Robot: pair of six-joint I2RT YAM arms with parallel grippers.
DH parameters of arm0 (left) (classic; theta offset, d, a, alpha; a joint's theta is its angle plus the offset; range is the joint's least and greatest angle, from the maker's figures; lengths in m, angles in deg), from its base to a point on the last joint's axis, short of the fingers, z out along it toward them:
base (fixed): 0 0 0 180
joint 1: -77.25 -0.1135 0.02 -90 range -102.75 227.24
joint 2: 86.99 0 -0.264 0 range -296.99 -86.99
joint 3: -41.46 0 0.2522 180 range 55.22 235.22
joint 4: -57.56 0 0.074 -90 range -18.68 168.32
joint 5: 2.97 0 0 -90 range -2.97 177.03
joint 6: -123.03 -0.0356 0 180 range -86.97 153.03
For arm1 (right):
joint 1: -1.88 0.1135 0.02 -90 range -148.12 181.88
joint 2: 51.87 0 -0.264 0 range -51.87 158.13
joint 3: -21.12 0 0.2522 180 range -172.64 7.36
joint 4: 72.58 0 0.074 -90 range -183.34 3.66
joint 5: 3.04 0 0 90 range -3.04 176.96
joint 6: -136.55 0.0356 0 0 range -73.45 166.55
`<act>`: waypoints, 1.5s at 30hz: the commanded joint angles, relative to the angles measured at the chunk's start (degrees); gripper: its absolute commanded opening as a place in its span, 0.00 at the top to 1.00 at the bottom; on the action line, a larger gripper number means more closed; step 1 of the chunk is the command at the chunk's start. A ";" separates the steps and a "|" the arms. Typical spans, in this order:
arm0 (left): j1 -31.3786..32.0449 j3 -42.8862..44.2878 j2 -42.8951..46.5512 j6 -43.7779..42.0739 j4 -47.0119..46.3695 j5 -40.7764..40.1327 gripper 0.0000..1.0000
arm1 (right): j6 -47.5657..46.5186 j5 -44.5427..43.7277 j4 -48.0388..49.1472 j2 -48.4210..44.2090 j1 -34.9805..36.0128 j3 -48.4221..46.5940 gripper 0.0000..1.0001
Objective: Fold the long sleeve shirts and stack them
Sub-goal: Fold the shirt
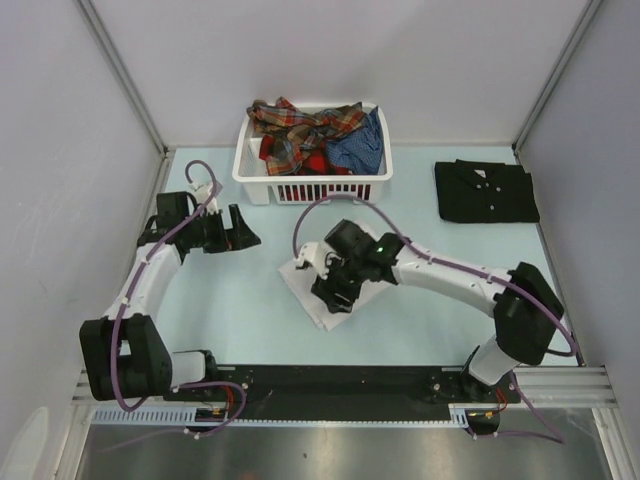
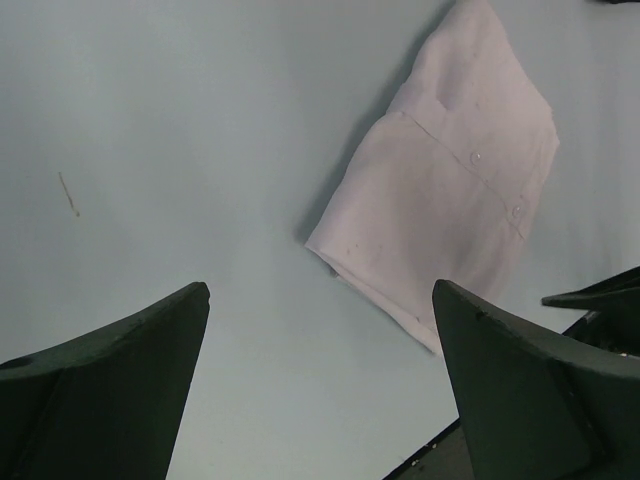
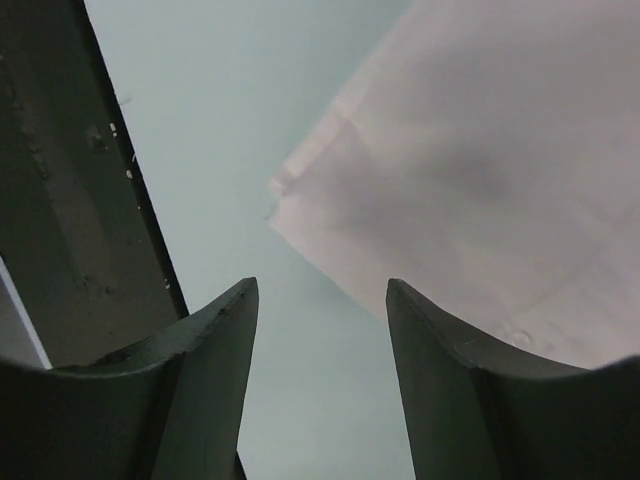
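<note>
A folded white long sleeve shirt (image 1: pixel 299 277) lies in the middle of the table. My right gripper (image 1: pixel 335 290) hovers over its near part, covering much of it from above. In the right wrist view the right gripper (image 3: pixel 320 285) is open and holds nothing, with the white shirt (image 3: pixel 470 170) just beyond its fingertips. My left gripper (image 1: pixel 240 236) stands wide open over bare table to the left, also holding nothing. The left wrist view shows that gripper (image 2: pixel 320 288) facing the white shirt (image 2: pixel 450 190). A folded black shirt (image 1: pixel 485 190) lies at the back right. Plaid shirts (image 1: pixel 300 130) and a blue one (image 1: pixel 362 145) fill the basket.
The white slatted basket (image 1: pixel 320 188) stands at the back middle. Grey walls close in the table on the left, right and back. A black rail (image 1: pixel 330 380) runs along the near edge and shows in the right wrist view (image 3: pixel 80 200).
</note>
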 commanded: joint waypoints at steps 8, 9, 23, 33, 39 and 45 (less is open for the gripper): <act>-2.80 -2.37 2.61 0.85 -0.50 -0.30 0.01 | -0.12 -7.86 11.67 8.96 10.32 3.46 0.41; -2.89 -2.64 2.53 1.03 -0.24 -0.74 0.00 | -0.20 -7.95 12.11 10.01 10.67 3.73 0.42; -2.37 -4.31 -4.40 2.00 -1.03 5.75 0.12 | -9.86 -3.22 4.15 3.20 11.21 16.29 1.00; 13.09 -6.76 -16.08 9.54 -13.76 14.03 0.18 | -23.23 0.14 -8.53 -7.12 9.10 23.95 1.00; 18.46 -8.35 -23.92 20.62 -24.75 12.62 0.28 | -20.08 -0.38 -9.33 -4.57 7.96 22.37 0.89; 16.19 -10.54 -21.57 24.14 -29.33 13.15 0.34 | -13.58 2.07 -8.98 -11.85 3.82 14.21 0.42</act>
